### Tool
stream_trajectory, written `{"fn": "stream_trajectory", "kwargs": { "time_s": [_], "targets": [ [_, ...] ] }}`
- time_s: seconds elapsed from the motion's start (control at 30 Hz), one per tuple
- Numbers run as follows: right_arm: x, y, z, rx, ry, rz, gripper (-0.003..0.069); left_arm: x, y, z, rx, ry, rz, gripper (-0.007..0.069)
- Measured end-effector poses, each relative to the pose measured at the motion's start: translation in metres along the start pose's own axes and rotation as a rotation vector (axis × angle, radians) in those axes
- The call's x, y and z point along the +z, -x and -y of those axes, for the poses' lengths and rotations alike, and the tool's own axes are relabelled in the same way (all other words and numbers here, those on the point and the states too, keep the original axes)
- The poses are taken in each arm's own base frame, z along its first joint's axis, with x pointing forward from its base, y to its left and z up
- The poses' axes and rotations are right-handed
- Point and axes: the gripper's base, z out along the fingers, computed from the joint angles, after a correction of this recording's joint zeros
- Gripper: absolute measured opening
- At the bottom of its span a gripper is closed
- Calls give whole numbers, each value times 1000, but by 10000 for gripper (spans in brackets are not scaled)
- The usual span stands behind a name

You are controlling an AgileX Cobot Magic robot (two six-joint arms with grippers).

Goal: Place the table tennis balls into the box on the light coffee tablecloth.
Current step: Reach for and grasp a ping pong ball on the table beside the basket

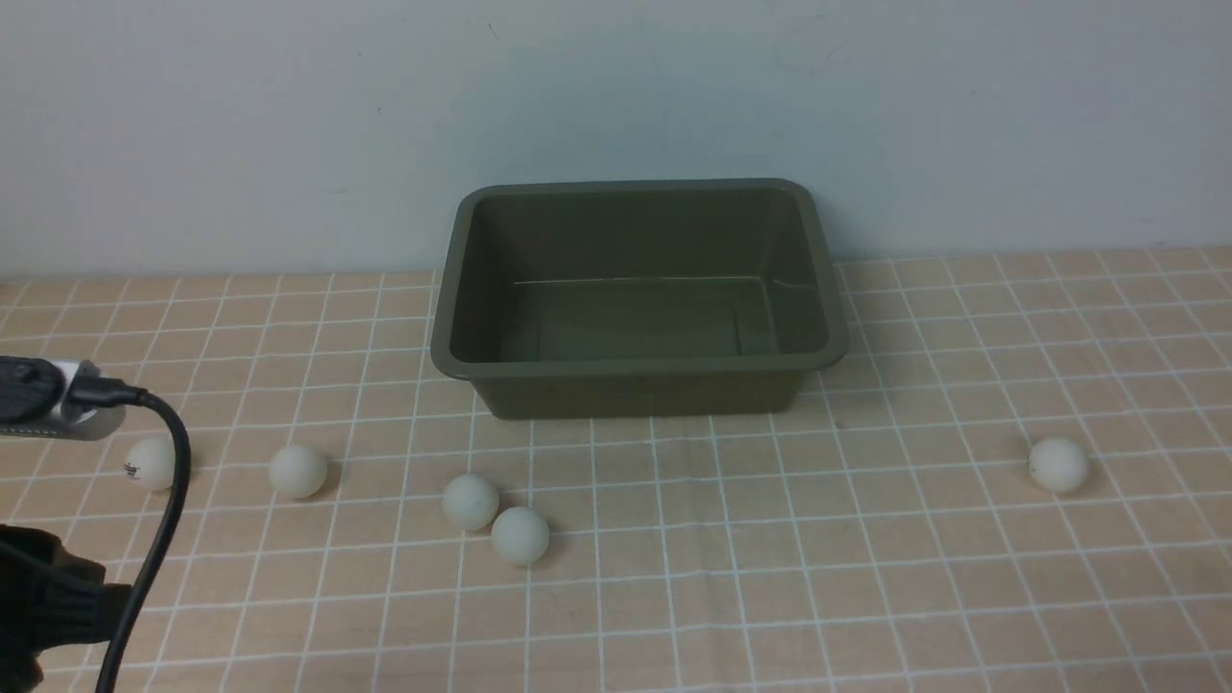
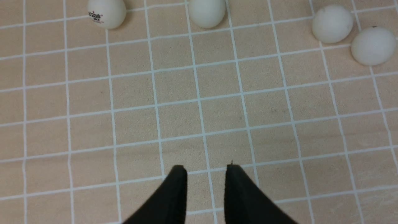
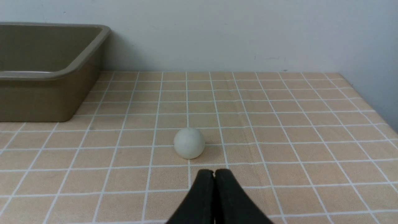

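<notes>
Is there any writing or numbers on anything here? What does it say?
The ball farthest to the robot's left: a small dark print in two rows, too blurred to read.
The other balls: no writing that I can see.
The box: no words or label.
The cloth: only white grid lines, no text.

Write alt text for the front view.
An olive box, nothing visible inside, stands at the back of a tan grid cloth. Five white balls lie before it, four left, one right. Part of the left arm shows at far left.
</notes>
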Motion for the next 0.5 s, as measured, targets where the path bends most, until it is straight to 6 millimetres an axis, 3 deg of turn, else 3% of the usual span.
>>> {"fn": "stream_trajectory", "kwargs": {
  "time_s": [0.23,0.4,0.5],
  "targets": [
    [0,0,0,0,0,0,-19,0,-2,0,3,0,-25,383],
    [0,0,0,0,0,0,-19,0,9,-1,-9,5,-1,450],
    [0,0,0,0,0,0,-19,5,32,-4,-16,20,-12,460]
  ]
}}
